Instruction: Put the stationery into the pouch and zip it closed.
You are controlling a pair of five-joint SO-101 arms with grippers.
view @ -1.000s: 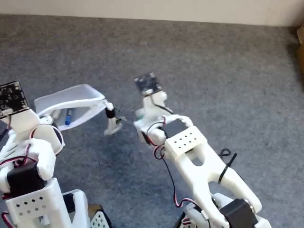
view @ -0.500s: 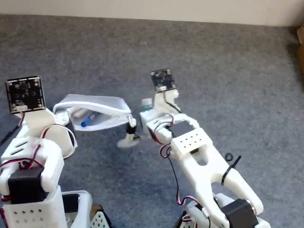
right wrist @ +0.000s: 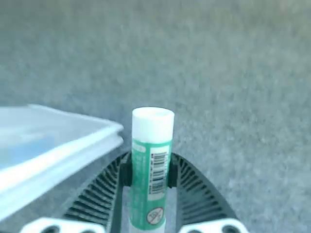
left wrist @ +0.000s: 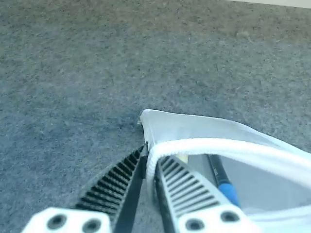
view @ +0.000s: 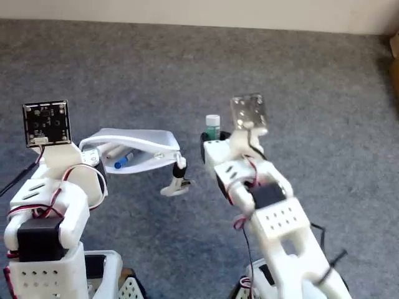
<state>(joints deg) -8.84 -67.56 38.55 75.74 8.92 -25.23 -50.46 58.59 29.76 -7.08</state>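
Observation:
A clear pouch (view: 138,152) with a white zip edge hangs above the grey carpet, its mouth open. My left gripper (left wrist: 149,167) is shut on the pouch's rim (left wrist: 204,145) at its left end. Inside lie a blue-capped pen (view: 123,161) (left wrist: 224,187) and another pale item. A black and white zip pull (view: 179,177) dangles from the pouch's right end. My right gripper (right wrist: 148,170) is shut on a green glue stick (right wrist: 150,165) with a white cap, held upright (view: 212,126) just right of the pouch.
Grey carpet (view: 299,75) covers the whole floor, with a pale wall strip along the back. A white perforated arm base (view: 106,277) stands at the front left. A brown object edge (view: 395,47) shows at the far right.
The pouch has shifted right and lower with my left arm. My right arm has swung to the right and lifted, so the glue stick now shows upright beside the pouch's right end.

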